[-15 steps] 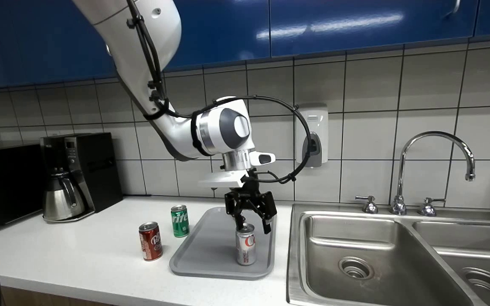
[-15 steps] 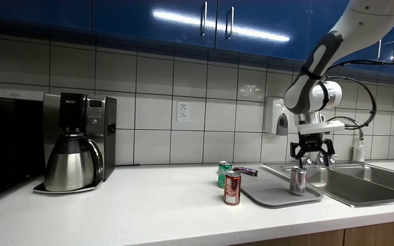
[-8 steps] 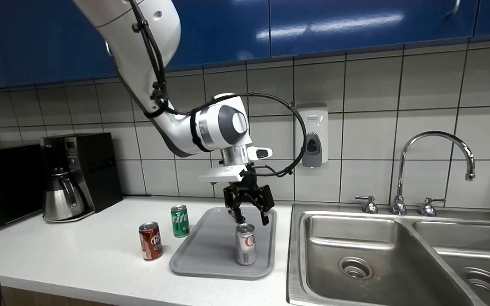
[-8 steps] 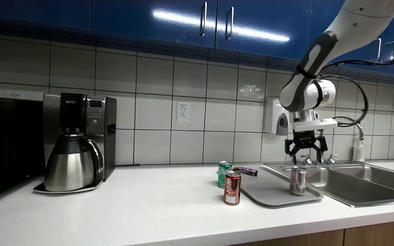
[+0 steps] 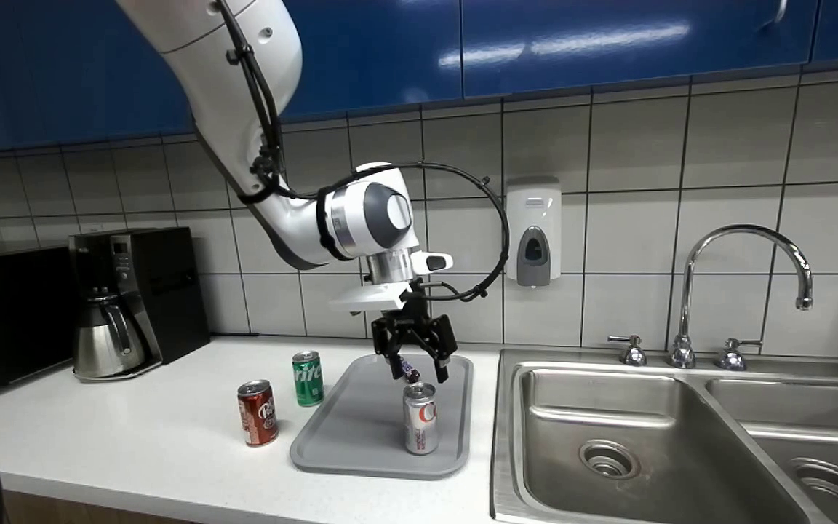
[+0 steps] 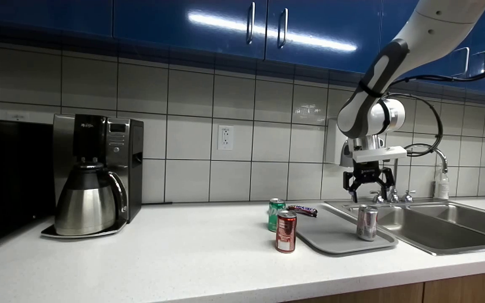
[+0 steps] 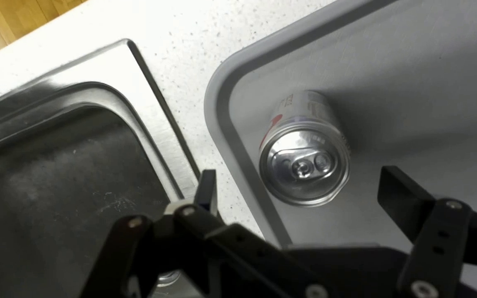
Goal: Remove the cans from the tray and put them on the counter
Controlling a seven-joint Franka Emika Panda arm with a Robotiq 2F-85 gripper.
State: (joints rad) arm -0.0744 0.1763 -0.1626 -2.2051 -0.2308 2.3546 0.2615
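The silver-white can [image 5: 420, 422] stands upright on the grey tray [image 5: 346, 440], near the sink-side front corner; it shows in the other views too [image 6: 367, 226] [image 7: 304, 165]. The red can [image 5: 257, 413] and the green can [image 5: 308, 380] stand upright on the white counter [image 5: 142, 437] beside the tray; they also show in an exterior view [image 6: 286, 232] [image 6: 275, 213]. My gripper [image 5: 419, 373] is open and empty, above and behind the silver-white can. In the wrist view the can's top lies ahead of and between the open fingers [image 7: 404, 198], touching neither.
A candy bar [image 6: 302, 210] lies at the tray's rear side. The steel double sink [image 5: 506, 437] borders the tray, with a curved faucet [image 5: 746, 231] behind it. A coffee maker with a steel pot [image 6: 86, 208] stands at the far left. A soap dispenser [image 5: 533, 225] hangs on the wall.
The open gripper has moved left in both exterior views and is a little higher in the picture. The three cans and the tray have not moved.
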